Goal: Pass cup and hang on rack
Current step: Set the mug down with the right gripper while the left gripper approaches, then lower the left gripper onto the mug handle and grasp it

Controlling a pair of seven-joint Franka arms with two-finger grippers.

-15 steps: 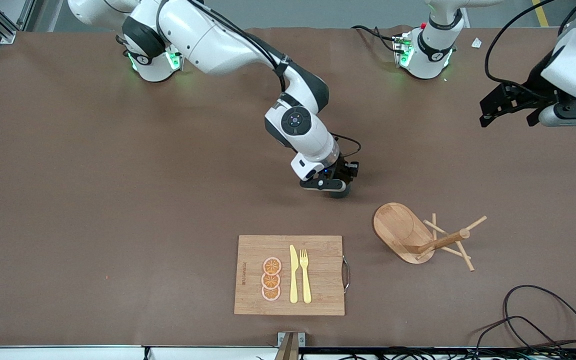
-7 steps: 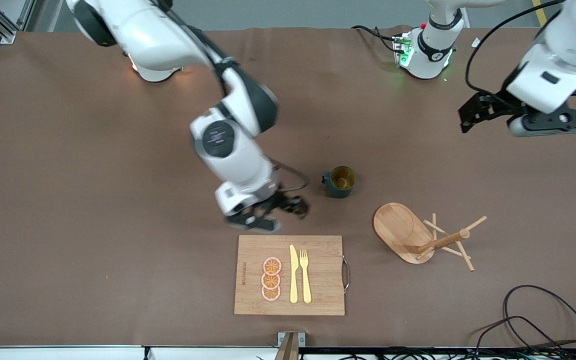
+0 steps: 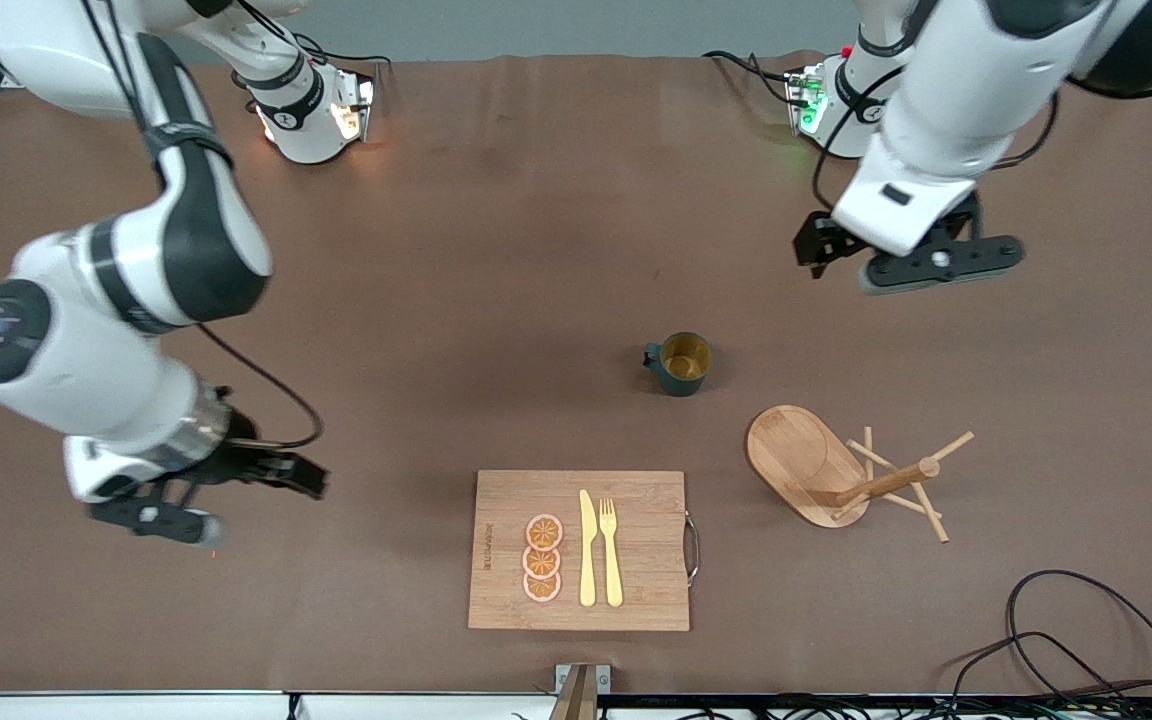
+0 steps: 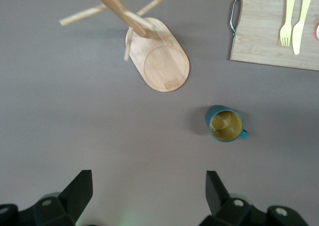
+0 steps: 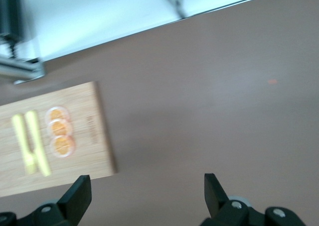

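The dark teal cup (image 3: 681,362) stands upright on the brown table with its yellowish inside showing, and nothing holds it. It also shows in the left wrist view (image 4: 225,125). The wooden rack (image 3: 821,465) stands on its oval base beside the cup, nearer the front camera, and shows in the left wrist view (image 4: 162,59). My left gripper (image 3: 816,247) is open and empty in the air, over bare table between its base and the cup (image 4: 149,186). My right gripper (image 3: 296,478) is open and empty over the table toward the right arm's end (image 5: 147,188).
A rectangular cutting board (image 3: 581,550) with orange slices, a yellow knife and a fork lies near the front edge, between my right gripper and the rack. It shows in both wrist views (image 4: 269,42) (image 5: 94,136). Black cables (image 3: 1086,640) lie at the front corner by the left arm's end.
My right gripper let go of the cup and swung away toward the right arm's end. My left arm moved in from the table's end toward the cup. The cup stayed put.
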